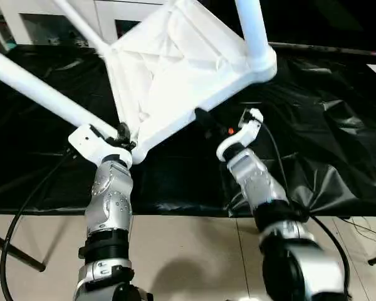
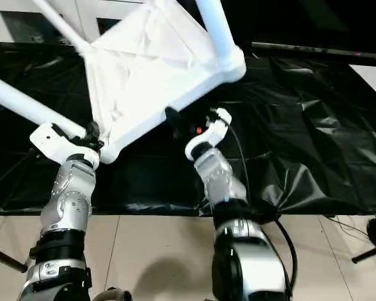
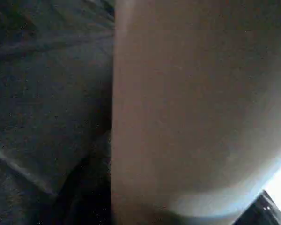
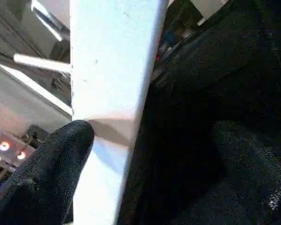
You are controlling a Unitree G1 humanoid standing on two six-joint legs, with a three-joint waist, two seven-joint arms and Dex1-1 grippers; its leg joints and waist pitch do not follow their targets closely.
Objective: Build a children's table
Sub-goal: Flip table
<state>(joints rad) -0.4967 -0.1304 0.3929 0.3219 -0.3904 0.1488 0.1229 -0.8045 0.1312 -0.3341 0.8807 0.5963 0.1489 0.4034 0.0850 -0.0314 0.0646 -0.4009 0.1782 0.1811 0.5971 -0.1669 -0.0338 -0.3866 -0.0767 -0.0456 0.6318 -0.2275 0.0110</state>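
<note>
The white tabletop [image 1: 175, 69] is tilted up over the black-covered bench, its ribbed underside facing me. Three white legs sit in its corner sockets: one [image 1: 31, 81] runs out to the left from the near corner, one [image 1: 254, 28] rises at the right corner, and one [image 1: 81, 22] is at the far left. My left gripper [image 1: 123, 133] is shut on the near corner by the leg's base; the left wrist view has the white plastic [image 3: 192, 108] close up. My right gripper [image 1: 203, 119] is open at the near rim, a black finger [image 4: 51, 164] pressed against the white edge [image 4: 112, 70].
Black plastic sheeting [image 1: 326, 125] covers the bench and hangs crumpled over its front edge. A white glass-fronted cabinet [image 1: 44, 22] stands behind at the left. Black cables [image 1: 25, 207] trail beside my forearms over a tiled floor [image 1: 188, 251].
</note>
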